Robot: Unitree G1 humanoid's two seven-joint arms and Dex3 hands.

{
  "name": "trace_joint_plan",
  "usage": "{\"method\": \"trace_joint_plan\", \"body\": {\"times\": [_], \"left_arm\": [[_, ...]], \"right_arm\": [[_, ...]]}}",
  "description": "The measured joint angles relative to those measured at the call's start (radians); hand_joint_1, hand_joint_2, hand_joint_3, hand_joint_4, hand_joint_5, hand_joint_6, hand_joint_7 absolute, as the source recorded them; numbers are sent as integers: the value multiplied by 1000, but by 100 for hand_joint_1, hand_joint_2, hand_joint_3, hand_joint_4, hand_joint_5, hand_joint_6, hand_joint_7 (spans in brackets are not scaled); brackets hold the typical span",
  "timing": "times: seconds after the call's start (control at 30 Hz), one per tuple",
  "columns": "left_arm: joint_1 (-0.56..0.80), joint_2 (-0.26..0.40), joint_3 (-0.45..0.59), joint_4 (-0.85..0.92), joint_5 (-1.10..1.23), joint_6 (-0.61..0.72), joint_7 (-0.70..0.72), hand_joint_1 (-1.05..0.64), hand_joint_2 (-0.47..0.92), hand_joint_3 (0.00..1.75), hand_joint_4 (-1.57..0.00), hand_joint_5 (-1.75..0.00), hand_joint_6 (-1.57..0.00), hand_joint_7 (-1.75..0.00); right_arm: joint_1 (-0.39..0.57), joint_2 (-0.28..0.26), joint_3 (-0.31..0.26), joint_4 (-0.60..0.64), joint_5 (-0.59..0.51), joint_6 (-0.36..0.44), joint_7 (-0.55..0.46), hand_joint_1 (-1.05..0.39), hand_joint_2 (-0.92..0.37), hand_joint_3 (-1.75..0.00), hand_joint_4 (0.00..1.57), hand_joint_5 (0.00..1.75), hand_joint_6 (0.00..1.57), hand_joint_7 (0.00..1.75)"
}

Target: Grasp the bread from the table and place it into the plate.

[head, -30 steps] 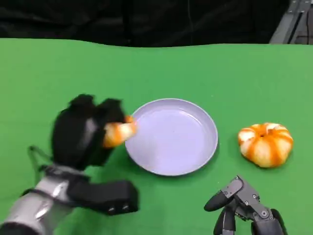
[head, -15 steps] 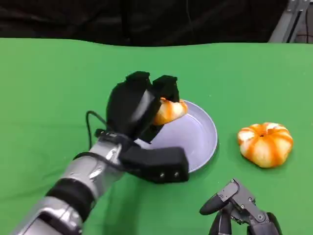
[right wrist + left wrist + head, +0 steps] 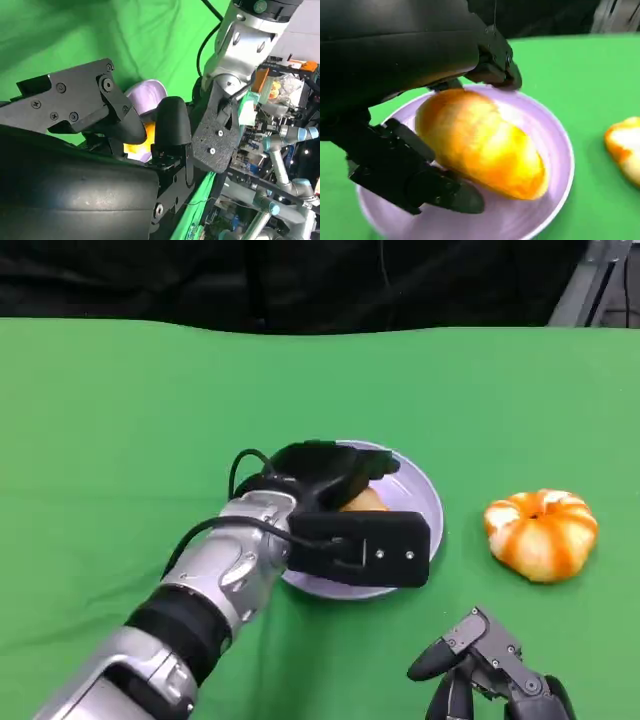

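The bread, a golden oval roll, lies low inside the lavender plate at the table's middle. My left hand reaches over the plate from the near left and opens around the roll. In the left wrist view the bread sits between black fingers above it and below it, just over the plate floor. Whether the roll touches the plate I cannot tell. My right hand rests near the front edge at the right, holding nothing, fingers apart.
An orange-and-white pumpkin stands on the green table to the right of the plate, its edge also in the left wrist view. My silver left forearm crosses the near left of the table. Dark backdrop lies beyond the far edge.
My left hand has carried the bread rightward from beside the plate's left rim to over the plate and lowered it inside. The right hand has barely moved.
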Motion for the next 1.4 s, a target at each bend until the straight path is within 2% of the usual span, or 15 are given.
{"method": "trace_joint_plan", "body": {"times": [0.17, 0.53, 0.67, 0.77, 0.8, 0.87, 0.9, 0.93, 0.97, 1.07, 1.1, 1.13, 1.2, 1.3, 1.4], "left_arm": [[10, 20, -13, -35, 3, 39, -54, -85, 92, 42, 0, -1, -1, 0], [115, 125, 29, -247, -58, 34, -112, -82, 92, 43, -6, -4, -8, -5], [280, 197, 113, -525, -146, 17, -154, -75, 92, 37, -8, -7, -10, -6], [415, 245, 202, -681, -238, 11, -176, -68, 92, 30, -4, -6, -3, -3], [462, 253, 234, -724, -277, 4, -176, -61, 92, 25, -13, -13, -9, -7], [554, 260, 293, -779, -341, -62, -153, -58, 92, 23, -18, -18, -12, -9], [592, 261, 315, -797, -362, -107, -131, -52, 92, 22, -28, -52, -31, -27], [627, 259, 339, -806, -386, -154, -107, -49, 92, 22, -24, -84, -36, -41], [666, 255, 368, -815, -412, -210, -76, -47, 92, 21, -21, -105, -38, -52], [742, 240, 431, -827, -470, -328, -15, -46, 92, 21, -19, -118, -39, -60], [751, 239, 439, -827, -473, -343, -10, -30, 80, 46, -45, -123, -59, -76], [767, 235, 454, -827, -496, -364, -6, -23, 62, 81, -59, -124, -68, -86], [831, 200, 497, -836, -581, -446, 16, -9, 39, 132, -81, -136, -86, -105], [919, 162, 537, -844, -636, -518, 40, 2, 29, 154, -90, -151, -93, -124], [977, 134, 558, -847, -669, -548, 51, 2, 27, 157, -90, -163, -91, -140]], "right_arm": [[-1, 0, 0, 0, 0, 0, 0, -4, -83, -128, 61, 175, 31, 175], [-9, 0, -2, 1, 17, 0, 2, -6, -82, -128, 61, 175, 31, 175], [-7, 0, -3, 1, 23, 1, 5, -6, -82, -128, 62, 175, 31, 175], [-10, 0, -1, 0, 24, 4, 8, -6, -82, -129, 63, 175, 31, 175], [-8, -1, -3, -1, 24, 4, 8, -6, -82, -129, 63, 175, 31, 175], [-7, 0, -2, -1, 22, 5, 8, -6, -82, -129, 63, 175, 31, 175], [-7, 0, -2, -1, 22, 5, 8, -6, -82, -129, 63, 175, 31, 175], [-9, -1, -1, 0, 21, 5, 8, -6, -81, -129, 63, 175, 32, 175], [-10, 1, -1, 1, 22, 5, 8, -6, -81, -129, 63, 175, 32, 175], [-9, 1, -3, 5, 24, 5, 6, -6, -81, -128, 62, 175, 32, 175], [-11, 1, -2, 6, 24, 5, 6, -6, -81, -129, 62, 175, 32, 175], [-14, 1, -1, 7, 23, 5, 6, -6, -81, -129, 62, 175, 32, 175], [-13, 2, -1, 8, 23, 3, 6, -6, -81, -129, 62, 175, 32, 175], [-12, -1, -4, 9, 24, 3, 4, -6, -82, -129, 62, 175, 32, 175], [-15, -2, -6, 10, 25, 2, 6, -6, -81, -130, 62, 175, 32, 175]]}}
